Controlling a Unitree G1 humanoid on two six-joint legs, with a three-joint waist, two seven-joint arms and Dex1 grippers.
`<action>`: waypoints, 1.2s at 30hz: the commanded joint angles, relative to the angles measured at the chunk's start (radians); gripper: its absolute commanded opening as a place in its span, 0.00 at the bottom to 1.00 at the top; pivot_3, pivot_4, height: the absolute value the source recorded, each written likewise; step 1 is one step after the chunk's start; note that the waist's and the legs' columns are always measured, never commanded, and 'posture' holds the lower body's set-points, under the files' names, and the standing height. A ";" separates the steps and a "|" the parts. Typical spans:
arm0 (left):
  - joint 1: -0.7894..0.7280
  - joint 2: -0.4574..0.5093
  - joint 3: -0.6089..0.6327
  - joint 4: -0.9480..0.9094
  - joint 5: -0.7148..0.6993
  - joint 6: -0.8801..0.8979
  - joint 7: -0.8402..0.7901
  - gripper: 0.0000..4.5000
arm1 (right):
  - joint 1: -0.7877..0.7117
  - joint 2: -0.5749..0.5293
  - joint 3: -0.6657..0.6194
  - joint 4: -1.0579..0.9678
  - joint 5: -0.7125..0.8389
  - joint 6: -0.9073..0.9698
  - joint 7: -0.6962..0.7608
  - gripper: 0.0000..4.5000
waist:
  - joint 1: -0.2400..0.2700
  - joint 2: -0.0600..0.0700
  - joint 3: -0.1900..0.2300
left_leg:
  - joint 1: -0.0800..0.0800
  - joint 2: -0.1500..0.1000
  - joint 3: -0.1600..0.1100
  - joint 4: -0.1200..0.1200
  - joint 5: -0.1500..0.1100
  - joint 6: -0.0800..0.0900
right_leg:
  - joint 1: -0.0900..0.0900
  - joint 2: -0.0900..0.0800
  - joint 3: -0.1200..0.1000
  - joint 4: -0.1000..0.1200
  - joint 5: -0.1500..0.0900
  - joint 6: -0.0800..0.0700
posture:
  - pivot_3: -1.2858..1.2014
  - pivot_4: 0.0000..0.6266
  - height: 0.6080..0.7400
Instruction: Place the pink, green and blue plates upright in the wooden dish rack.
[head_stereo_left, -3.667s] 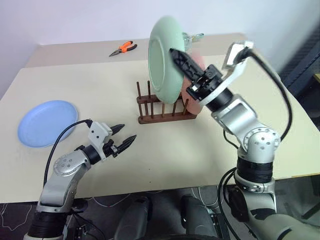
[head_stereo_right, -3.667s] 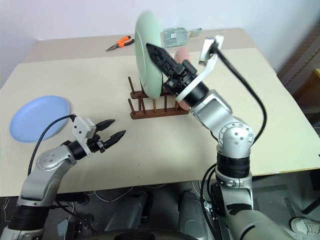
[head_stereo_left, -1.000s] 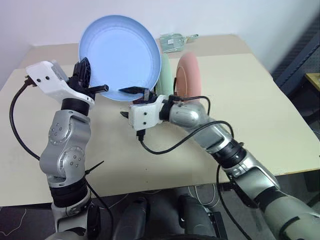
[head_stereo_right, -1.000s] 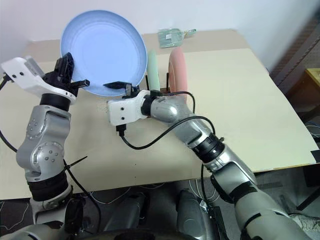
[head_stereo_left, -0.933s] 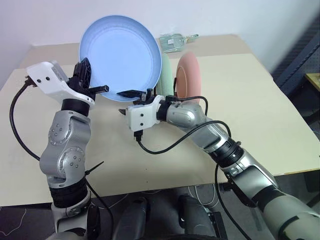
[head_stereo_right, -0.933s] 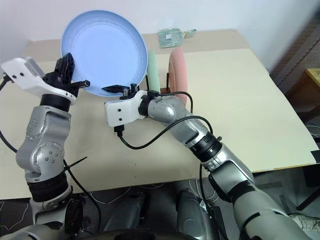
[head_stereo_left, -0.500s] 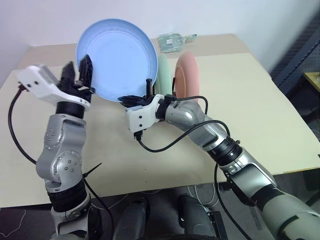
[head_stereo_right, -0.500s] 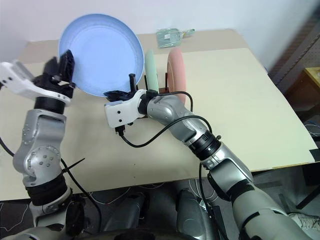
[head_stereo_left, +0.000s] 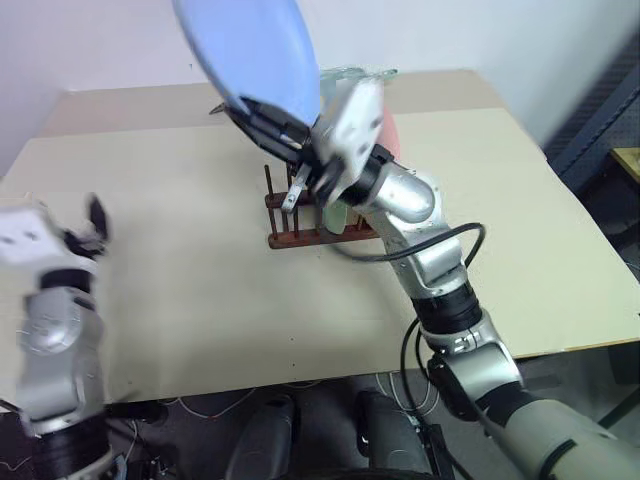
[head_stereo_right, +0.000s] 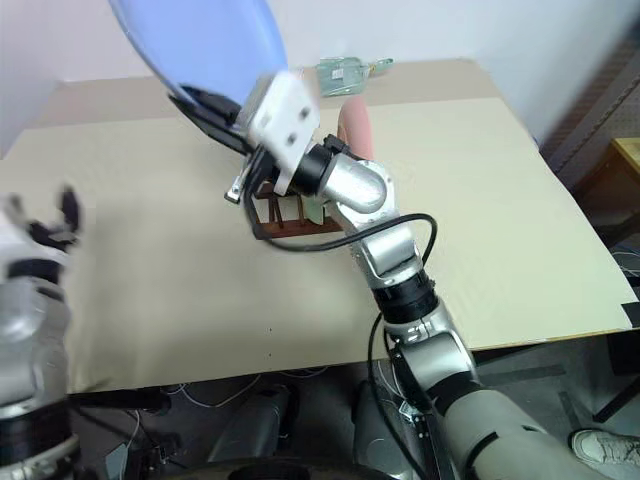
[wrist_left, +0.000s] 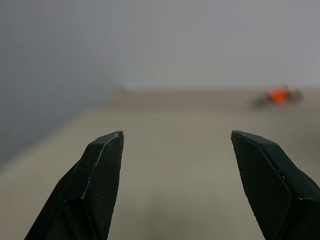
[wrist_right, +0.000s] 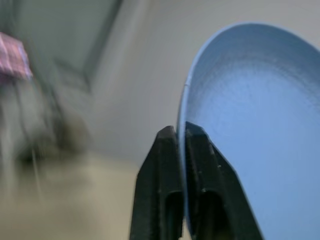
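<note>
My right gripper (wrist_right: 179, 131) is shut on the rim of the blue plate (wrist_right: 250, 125) and holds it high and tilted over the back of the table, above the wooden dish rack (head_stereo_left: 310, 215). The pink plate (head_stereo_right: 352, 125) stands upright in the rack, mostly behind my right arm. A sliver of the green plate (head_stereo_right: 315, 210) shows beside it under the wrist. My left gripper (wrist_left: 175, 135) is open and empty, low at the table's left side, well apart from the plate and the rack.
Orange pliers (wrist_left: 280, 94) lie at the far back of the tan table (head_stereo_left: 180, 300). A clear packet (head_stereo_right: 345, 70) rests near the back edge behind the rack. A dark chair sits off the table's right side.
My left gripper let go of the blue plate and moved away to the left. My right gripper closed on the plate's rim, rolled, and lifted it higher over the rack.
</note>
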 joint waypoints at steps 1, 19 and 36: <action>0.040 -0.026 -0.090 -0.037 0.075 -0.096 -0.048 0.78 | 0.066 0.045 -0.074 -0.160 0.345 0.279 -0.103 0.00 | -0.003 0.000 0.000 | 0.000 0.001 0.000 0.000 0.000 0.000 | 0.000 0.000 0.000 0.000 -0.001 -0.002 | 0.52 0.24 0.99; 0.168 -0.059 -0.295 0.001 0.178 -0.207 -0.229 0.78 | 0.099 0.197 -0.191 -0.055 0.579 0.534 -0.474 0.00 | -0.009 0.003 0.001 | 0.001 0.007 0.003 -0.006 0.000 -0.001 | -0.005 0.006 0.001 0.000 0.000 -0.007 | 0.52 0.24 0.99; 0.169 -0.081 -0.330 -0.022 0.178 -0.198 -0.277 0.80 | -0.062 0.095 -0.124 0.007 0.339 0.492 -0.461 0.74 | -0.009 0.004 0.001 | 0.000 0.007 0.004 -0.006 0.000 0.000 | -0.006 0.007 0.001 0.000 0.000 -0.007 | 0.52 0.24 0.99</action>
